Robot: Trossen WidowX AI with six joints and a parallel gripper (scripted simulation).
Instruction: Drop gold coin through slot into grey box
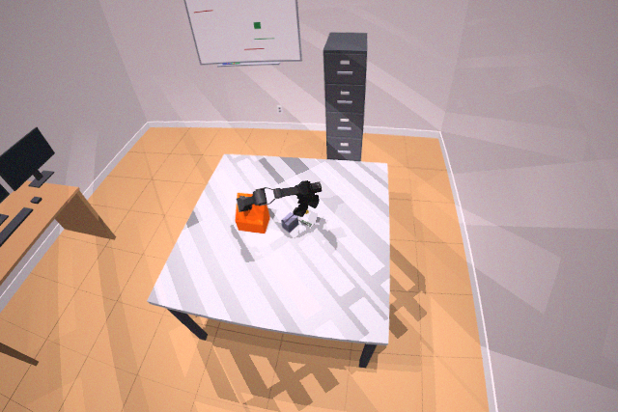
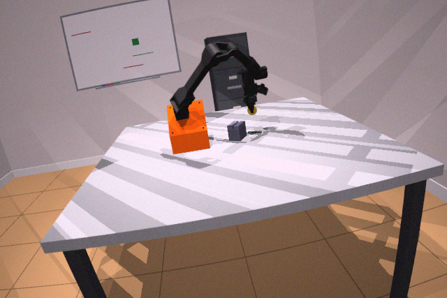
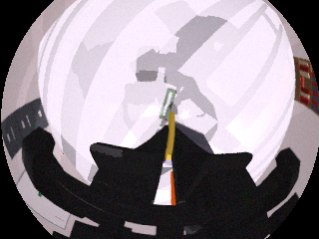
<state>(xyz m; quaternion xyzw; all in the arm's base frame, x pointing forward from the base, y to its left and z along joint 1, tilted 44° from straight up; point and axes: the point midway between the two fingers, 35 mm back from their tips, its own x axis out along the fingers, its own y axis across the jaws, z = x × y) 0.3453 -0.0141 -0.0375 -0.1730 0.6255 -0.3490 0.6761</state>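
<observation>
Bench (image 2: 274, 175): smooth matt top, white w/ grey stripes; legs dark, matt.
Coin (image 2: 251, 110): gold, metal look, smooth, slight sheen; edge-on in wrist view, thin yellow strip.
Hand (image 2: 251, 106): black, matt, plastic-like; clamped on coin.
Arm (image 2: 202, 67): black, matt, hard finish, faint sheen on upper link.
Base (image 2: 188, 131): orange, smooth, plastic-like, satin; dark screw dots at corners.
Box (image 2: 236, 130): grey, matt, smooth; material can't be told.
Holder (image 2: 255, 131): dark green, matt; too small for more.
Floor (image 2: 288, 262): orange-tan tiles, smooth, semi-gloss.
</observation>
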